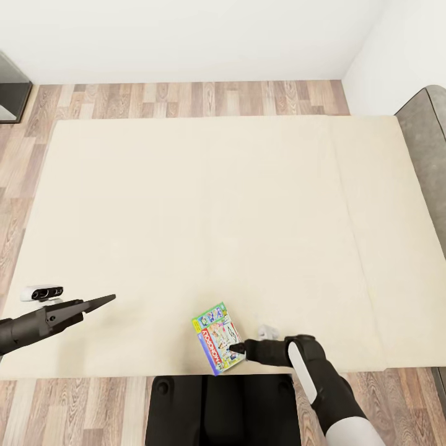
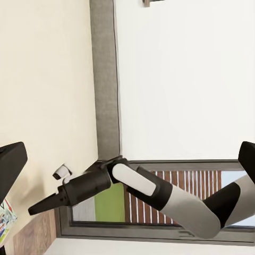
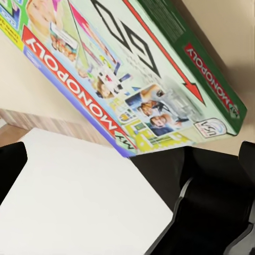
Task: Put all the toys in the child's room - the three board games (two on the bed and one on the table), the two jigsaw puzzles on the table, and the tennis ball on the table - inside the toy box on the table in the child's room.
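The robot stands at a long side of the bed [image 1: 186, 204], looking down on the plain beige mattress. One board game [image 1: 217, 337], a flat box with a green edge and a red strip, lies flat near the close edge of the bed, so it is easy to reach from where the robot stands. The right gripper [image 1: 236, 351] is low and right at the near corner of the box. It may be touching it, but I cannot tell if its jaws are open or closed on it, because the tips are dark and small in the head view, and the right wrist view shows the box lid [image 3: 133, 79] very close with the fingers dark at the edges. I think the arm is low because a thin box must be taken by its edge. The left gripper [image 1: 102, 301] hovers over the mattress, well apart from the box, with its jaws wide open and nothing in them. It looks like it is just waiting.
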{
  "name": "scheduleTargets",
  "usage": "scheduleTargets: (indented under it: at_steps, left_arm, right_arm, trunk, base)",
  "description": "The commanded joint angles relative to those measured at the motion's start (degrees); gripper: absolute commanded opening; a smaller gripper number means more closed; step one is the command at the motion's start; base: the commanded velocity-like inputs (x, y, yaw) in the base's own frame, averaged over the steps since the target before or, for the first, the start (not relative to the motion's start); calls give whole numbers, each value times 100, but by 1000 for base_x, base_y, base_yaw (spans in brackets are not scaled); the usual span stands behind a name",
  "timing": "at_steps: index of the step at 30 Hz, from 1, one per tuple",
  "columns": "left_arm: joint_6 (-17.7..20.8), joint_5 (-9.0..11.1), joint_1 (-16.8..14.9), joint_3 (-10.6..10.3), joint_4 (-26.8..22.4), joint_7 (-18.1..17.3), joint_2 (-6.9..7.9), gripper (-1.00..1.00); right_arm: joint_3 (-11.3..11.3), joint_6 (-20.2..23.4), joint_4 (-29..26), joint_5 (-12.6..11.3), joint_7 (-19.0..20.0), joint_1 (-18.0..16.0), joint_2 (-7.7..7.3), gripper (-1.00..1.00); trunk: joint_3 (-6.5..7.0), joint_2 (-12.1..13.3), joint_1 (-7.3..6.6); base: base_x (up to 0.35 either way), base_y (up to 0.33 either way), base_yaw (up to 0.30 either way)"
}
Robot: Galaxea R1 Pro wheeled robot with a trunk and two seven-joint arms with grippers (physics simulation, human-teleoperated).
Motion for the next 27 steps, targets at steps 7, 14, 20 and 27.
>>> scheduleTargets:
  at_steps: [7, 14, 20, 27]
  left_arm:
    - [62, -2, -1, -1, -1, -21, 2, 100]
    - [62, -1, -1, -1, -1, -21, 2, 100]
    - [62, -1, -1, 1, -1, -21, 2, 100]
    - [62, -1, -1, 0, -1, -21, 2, 100]
  right_arm:
    - [-4, -89, 279, 7, -13, -1, 29, 100]
    - [-12, -292, 575, 12, -22, -1, 41, 100]
    - [-13, -486, 988, 27, -28, 1, 37, 100]
    - [-14, -728, 1212, 24, -27, 6, 31, 100]
  trunk:
    - [-6, -9, 3]
    - [-6, -9, 3]
    - [-6, -9, 3]
    - [-6, -9, 3]
  base:
    - [0, 0, 0]
    - [0, 0, 0]
    - [0, 0, 0]
    - [0, 0, 0]
